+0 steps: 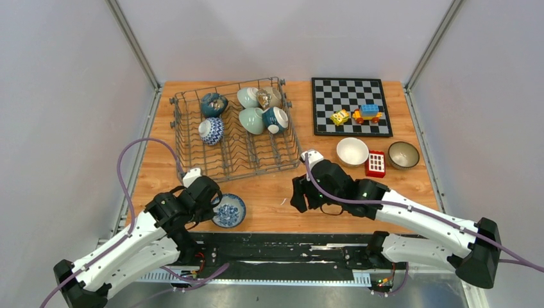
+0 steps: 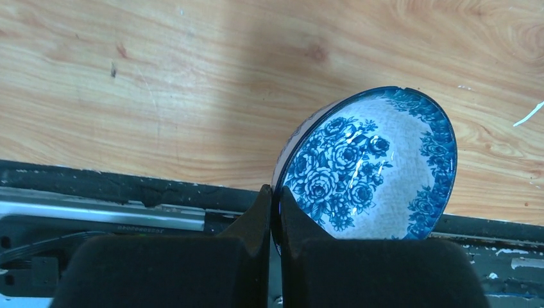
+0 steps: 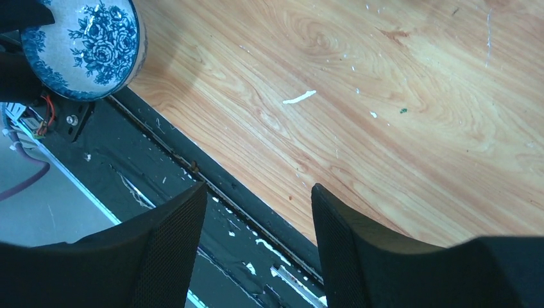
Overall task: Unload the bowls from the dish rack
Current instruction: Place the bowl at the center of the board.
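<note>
My left gripper (image 2: 276, 199) is shut on the rim of a blue-and-white floral bowl (image 2: 369, 168), held tilted just above the table's near edge; the same bowl (image 1: 229, 210) shows in the top view and at the upper left of the right wrist view (image 3: 83, 45). The grey wire dish rack (image 1: 192, 151) at the back left holds several bowls: a dark teal one (image 1: 213, 104), a blue-and-white one (image 1: 211, 130), pale green ones (image 1: 251, 120) and a blue one (image 1: 275, 119). My right gripper (image 3: 258, 218) hangs open and empty over the table's front edge, near the middle (image 1: 301, 196).
A cream bowl (image 1: 352, 152) and a brown bowl (image 1: 403, 154) sit on the table at the right, with a red block (image 1: 375, 163) between them. Behind them lies a chessboard (image 1: 349, 106) with toy blocks (image 1: 367, 114). The black front rail (image 1: 289, 240) runs along the near edge.
</note>
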`<control>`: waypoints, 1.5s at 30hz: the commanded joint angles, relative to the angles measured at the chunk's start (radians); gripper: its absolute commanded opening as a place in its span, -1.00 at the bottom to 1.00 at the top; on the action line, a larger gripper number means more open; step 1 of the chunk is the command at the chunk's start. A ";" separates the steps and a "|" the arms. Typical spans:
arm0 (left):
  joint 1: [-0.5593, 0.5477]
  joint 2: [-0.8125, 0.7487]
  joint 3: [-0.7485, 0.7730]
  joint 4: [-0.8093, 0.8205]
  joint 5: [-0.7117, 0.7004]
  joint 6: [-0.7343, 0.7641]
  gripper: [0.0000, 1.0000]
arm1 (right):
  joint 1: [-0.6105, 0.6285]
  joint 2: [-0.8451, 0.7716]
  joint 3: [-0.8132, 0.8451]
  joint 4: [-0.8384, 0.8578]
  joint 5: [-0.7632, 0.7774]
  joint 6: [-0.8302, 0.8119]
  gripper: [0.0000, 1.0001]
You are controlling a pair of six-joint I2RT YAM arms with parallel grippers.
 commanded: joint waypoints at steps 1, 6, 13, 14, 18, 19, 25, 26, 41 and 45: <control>-0.005 -0.053 -0.051 0.046 0.042 -0.090 -1.00 | 0.007 -0.050 -0.067 0.042 0.024 0.008 0.27; -0.004 -0.077 -0.122 0.079 0.002 -0.174 -1.00 | 0.007 -0.057 -0.110 0.086 0.014 0.029 0.25; -0.005 -0.109 -0.166 0.050 -0.121 -0.296 -1.00 | 0.007 -0.085 -0.136 0.083 0.046 0.043 0.22; -0.004 -0.116 -0.173 0.042 -0.131 -0.313 -1.00 | 0.007 -0.090 -0.139 0.082 0.049 0.043 0.22; -0.005 -0.124 -0.188 0.024 -0.146 -0.351 -1.00 | 0.007 -0.094 -0.146 0.074 0.055 0.047 0.22; -0.005 -0.123 -0.186 0.018 -0.148 -0.354 -1.00 | 0.007 -0.094 -0.147 0.074 0.055 0.048 0.22; -0.005 -0.119 -0.169 -0.006 -0.137 -0.344 -0.69 | 0.007 -0.092 -0.146 0.070 0.058 0.052 0.22; -0.005 -0.119 -0.168 -0.012 -0.136 -0.347 -0.66 | 0.007 -0.094 -0.146 0.068 0.060 0.054 0.22; -0.005 -0.109 0.044 -0.153 -0.176 -0.254 -0.02 | 0.007 -0.135 -0.142 0.054 0.062 0.023 0.25; -0.005 -0.068 0.169 -0.135 -0.176 -0.095 0.08 | 0.007 -0.137 -0.118 0.058 0.073 -0.035 0.33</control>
